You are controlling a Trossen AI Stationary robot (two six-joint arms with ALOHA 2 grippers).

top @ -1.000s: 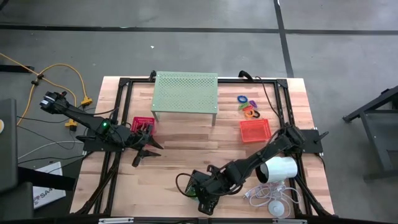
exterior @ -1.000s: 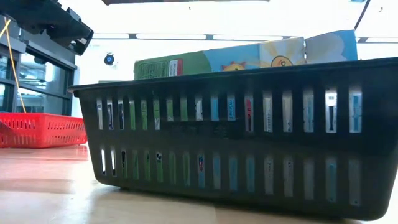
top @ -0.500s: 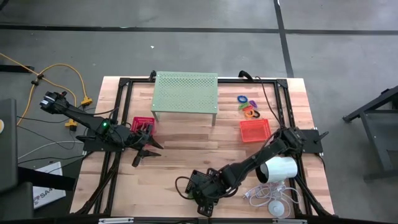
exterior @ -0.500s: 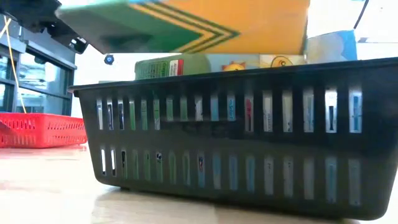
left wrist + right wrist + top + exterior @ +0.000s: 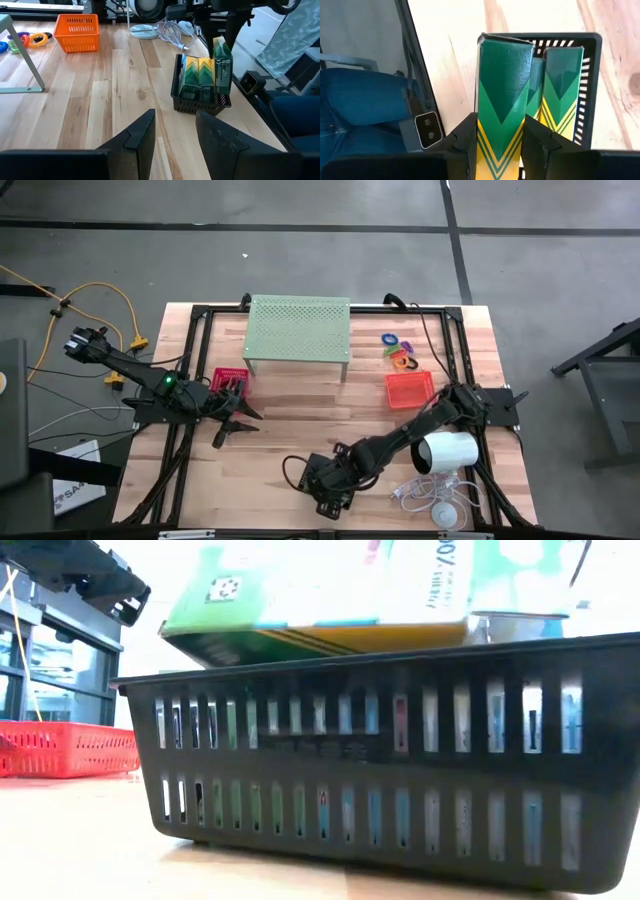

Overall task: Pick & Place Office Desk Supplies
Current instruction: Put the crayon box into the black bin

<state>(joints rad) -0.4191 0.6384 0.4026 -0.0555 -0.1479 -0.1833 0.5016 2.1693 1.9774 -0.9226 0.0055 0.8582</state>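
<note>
A black mesh tray [image 5: 318, 484] stands near the table's front edge with green-and-yellow boxes [image 5: 562, 85] upright in it. My right gripper [image 5: 500, 145] hovers over the tray's end, shut on another green-and-yellow box [image 5: 502, 90], which the left wrist view shows standing tall over the tray [image 5: 200, 102]. In the low view this box [image 5: 320, 610] lies slanted along the tray's rim [image 5: 400, 655]. My left gripper [image 5: 175, 140] waits open at the table's left, beside a pink-red tray [image 5: 229, 380]. My right gripper pinches the box between its two fingers [image 5: 465, 140], one on each broad face. The fingers come from above, slanting down, and lie along the box. The box's lower end [image 5: 223, 92] reaches the tray's rim; whether it touches the tray I cannot tell.
A pale green perforated stand [image 5: 298, 328] sits at the back middle. An orange tray [image 5: 410, 388] and coloured rings [image 5: 398, 350] lie at the back right. A white cylinder [image 5: 448, 452] and its cable [image 5: 430, 498] lie at the front right, close to my right arm.
My right gripper has come down toward the black tray with the box. In the low view the box has entered from above, sunk to the tray's rim and hidden most of the box tops behind it.
</note>
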